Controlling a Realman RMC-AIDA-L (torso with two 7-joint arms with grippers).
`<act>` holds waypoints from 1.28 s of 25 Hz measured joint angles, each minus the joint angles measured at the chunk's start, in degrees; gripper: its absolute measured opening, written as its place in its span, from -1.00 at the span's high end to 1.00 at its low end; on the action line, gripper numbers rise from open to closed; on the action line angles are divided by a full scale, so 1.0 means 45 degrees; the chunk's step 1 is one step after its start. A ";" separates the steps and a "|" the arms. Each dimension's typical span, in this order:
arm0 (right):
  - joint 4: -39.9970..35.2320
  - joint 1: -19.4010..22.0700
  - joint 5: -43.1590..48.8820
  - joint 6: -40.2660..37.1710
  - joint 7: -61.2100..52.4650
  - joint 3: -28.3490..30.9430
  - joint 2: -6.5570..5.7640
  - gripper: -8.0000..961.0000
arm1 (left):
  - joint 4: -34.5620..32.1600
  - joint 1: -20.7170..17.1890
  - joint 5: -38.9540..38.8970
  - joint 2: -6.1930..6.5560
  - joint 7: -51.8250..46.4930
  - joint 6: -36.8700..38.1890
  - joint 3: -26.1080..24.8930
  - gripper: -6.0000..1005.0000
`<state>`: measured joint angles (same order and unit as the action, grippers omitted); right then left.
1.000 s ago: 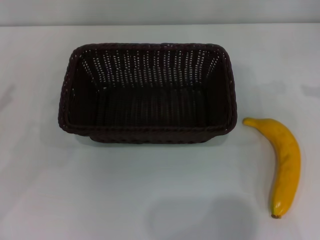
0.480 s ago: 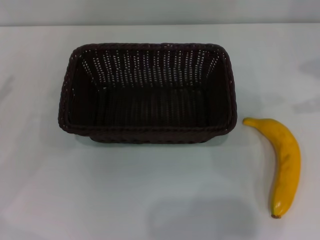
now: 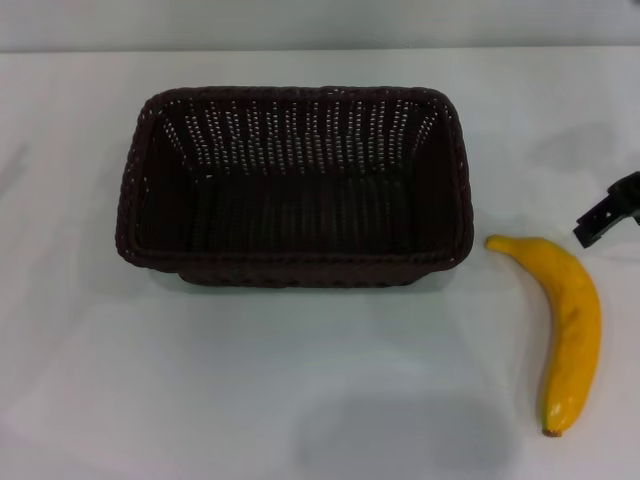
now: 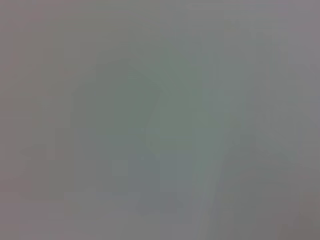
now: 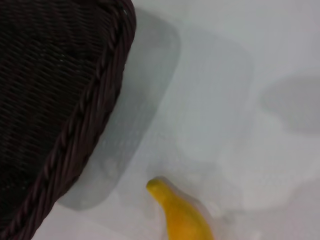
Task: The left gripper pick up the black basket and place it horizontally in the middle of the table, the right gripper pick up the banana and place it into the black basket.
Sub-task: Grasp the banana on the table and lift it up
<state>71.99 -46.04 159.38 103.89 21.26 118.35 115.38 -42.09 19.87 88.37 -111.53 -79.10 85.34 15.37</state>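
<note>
The black basket (image 3: 295, 185) stands upright and lengthwise across the middle of the white table (image 3: 250, 380); it looks empty. Its braided rim also shows in the right wrist view (image 5: 75, 120). The yellow banana (image 3: 568, 325) lies on the table to the basket's right, its tip showing in the right wrist view (image 5: 177, 212). A black part of my right gripper (image 3: 610, 215) enters at the right edge, just beyond the banana's far end. My left gripper is out of view; its wrist view shows only a plain grey surface.
The table's far edge (image 3: 320, 48) runs along the top of the head view against a grey wall. Bare table lies in front of the basket and to its left.
My right gripper has come into the head view at the right edge, near the banana's far end. The basket and banana have not moved.
</note>
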 joint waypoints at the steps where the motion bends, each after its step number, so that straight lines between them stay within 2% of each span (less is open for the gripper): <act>1: 0.0020 0.0001 -0.0010 -0.0093 -0.0303 -0.0392 0.0002 -0.51 | -0.0001 -0.0001 0.0024 0.0001 0.0002 -0.0020 -0.0002 -0.50; 9: -0.0049 -0.0046 -0.0627 -0.0636 -0.1906 -0.2609 0.0044 -0.51 | 0.0000 -0.0055 0.0252 0.0037 0.0142 -0.0045 -0.0010 -0.50; 16: -0.0517 0.0078 -0.1110 -0.1145 -0.2546 -0.3234 0.0077 -0.51 | -0.0001 -0.0096 0.0586 0.0150 0.0228 -0.0047 -0.0018 -0.50; 32: -0.1578 0.0380 -0.0988 -0.1740 -0.2915 -0.4056 0.0036 -0.50 | -0.0001 -0.0143 0.0781 0.0159 0.0349 -0.0058 -0.0017 -0.50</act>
<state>64.89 -44.33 154.94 96.06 8.14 100.09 115.54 -42.10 19.22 91.89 -110.82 -77.53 85.07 15.29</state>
